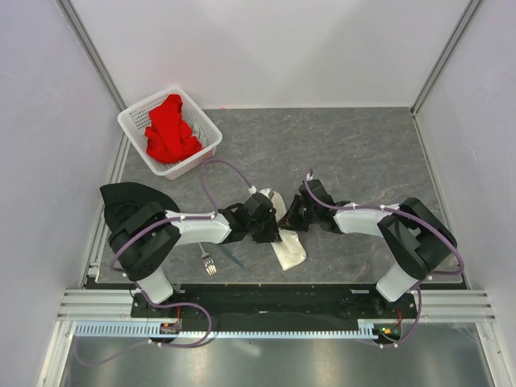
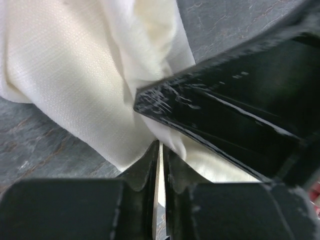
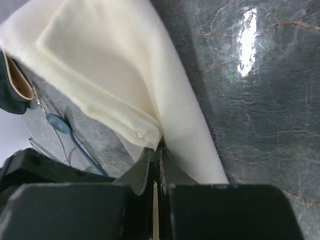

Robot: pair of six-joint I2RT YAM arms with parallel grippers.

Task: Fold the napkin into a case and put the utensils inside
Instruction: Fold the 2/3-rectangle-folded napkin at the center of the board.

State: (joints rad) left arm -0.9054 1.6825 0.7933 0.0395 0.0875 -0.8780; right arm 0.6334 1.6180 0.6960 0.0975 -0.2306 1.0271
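**Both YAM arms: outward appearance**

We record the left arm (image 1: pixel 193 228) and right arm (image 1: pixel 363 219) as a matching pair. Each has a bulky matte-black shoulder housing (image 1: pixel 133 211), a white tubular link behind the hand, and a white base post (image 1: pixel 157 282) farthest from the hand. A lilac cable (image 1: pixel 204 181) runs along each arm under small white clips and loops free just behind the wrist. The left gripper (image 2: pixel 159 144) and right gripper (image 3: pixel 156 150) are black. Their fingers (image 2: pixel 142 170) are flat glossy wedges tapering to thin tips. We see small red-orange connectors (image 1: pixel 168 327) at the base end.
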